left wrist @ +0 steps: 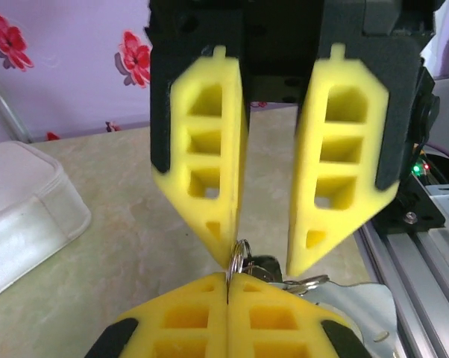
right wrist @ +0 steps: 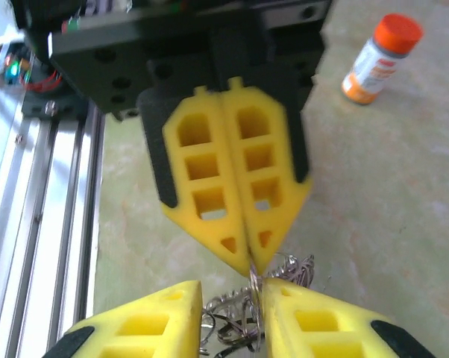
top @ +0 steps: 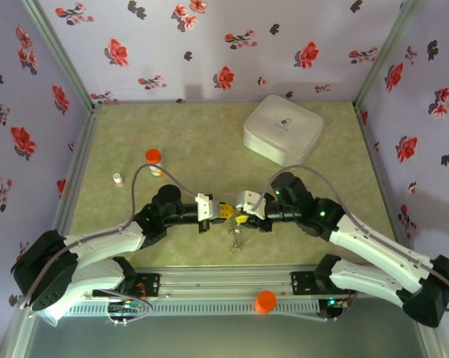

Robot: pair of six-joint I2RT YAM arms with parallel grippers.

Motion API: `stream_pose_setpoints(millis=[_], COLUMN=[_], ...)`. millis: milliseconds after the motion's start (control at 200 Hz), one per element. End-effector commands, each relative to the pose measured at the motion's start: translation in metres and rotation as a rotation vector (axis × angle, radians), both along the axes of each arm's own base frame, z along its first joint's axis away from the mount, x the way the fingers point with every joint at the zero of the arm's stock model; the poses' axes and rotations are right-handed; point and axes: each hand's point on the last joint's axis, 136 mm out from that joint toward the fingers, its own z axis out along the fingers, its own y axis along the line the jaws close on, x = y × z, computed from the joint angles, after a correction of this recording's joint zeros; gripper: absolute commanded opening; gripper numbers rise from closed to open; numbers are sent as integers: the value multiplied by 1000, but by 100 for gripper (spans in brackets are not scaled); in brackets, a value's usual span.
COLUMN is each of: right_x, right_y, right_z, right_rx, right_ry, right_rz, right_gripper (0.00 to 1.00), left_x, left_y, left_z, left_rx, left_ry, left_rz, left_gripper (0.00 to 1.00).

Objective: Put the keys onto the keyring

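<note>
My left gripper (top: 223, 211) and right gripper (top: 244, 217) meet tip to tip above the table's middle. In the left wrist view the left gripper (left wrist: 228, 277) is shut on the keyring (left wrist: 237, 257), a thin metal loop seen edge-on. Behind it hang the keys, one with a black head (left wrist: 273, 266) and one silver (left wrist: 308, 284). The right gripper (right wrist: 232, 289) is open, and the keyring (right wrist: 254, 298) lies against the inner face of its right finger (right wrist: 314, 321). A silvery tangle of chain (right wrist: 236, 321) hangs below. From above, the keys (top: 237, 239) dangle under both grippers.
A white rounded-square box (top: 283, 128) sits at the back right. An orange-capped vial (top: 154, 159) and a small white piece (top: 118, 179) stand at the left. The aluminium rail (top: 224, 287) with an orange cap (top: 265, 300) runs along the near edge.
</note>
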Motion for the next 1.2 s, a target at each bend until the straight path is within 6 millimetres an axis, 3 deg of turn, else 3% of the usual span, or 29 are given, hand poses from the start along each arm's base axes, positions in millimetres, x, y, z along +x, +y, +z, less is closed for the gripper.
stream_pose_setpoints(millis=[0, 335, 605, 760, 940, 1195], right_x=[3, 8, 15, 15, 13, 6], right_y=[2, -4, -4, 1, 11, 17], right_z=[10, -14, -22, -27, -27, -33], right_rx=[111, 83, 62, 53, 25, -53], right_ry=[14, 53, 63, 74, 60, 77], right_rz=[-40, -109, -147, -132, -89, -26], right_gripper=[28, 34, 32, 21, 0, 0], left_x=[5, 1, -1, -5, -10, -14], left_y=[5, 9, 9, 8, 7, 4], left_z=[24, 29, 32, 34, 37, 40], left_rx=[-120, -179, -194, -203, -212, -214], left_ry=[-31, -25, -34, -41, -53, -75], left_rz=[58, 53, 39, 17, -18, -57], left_gripper=[0, 0, 0, 0, 0, 0])
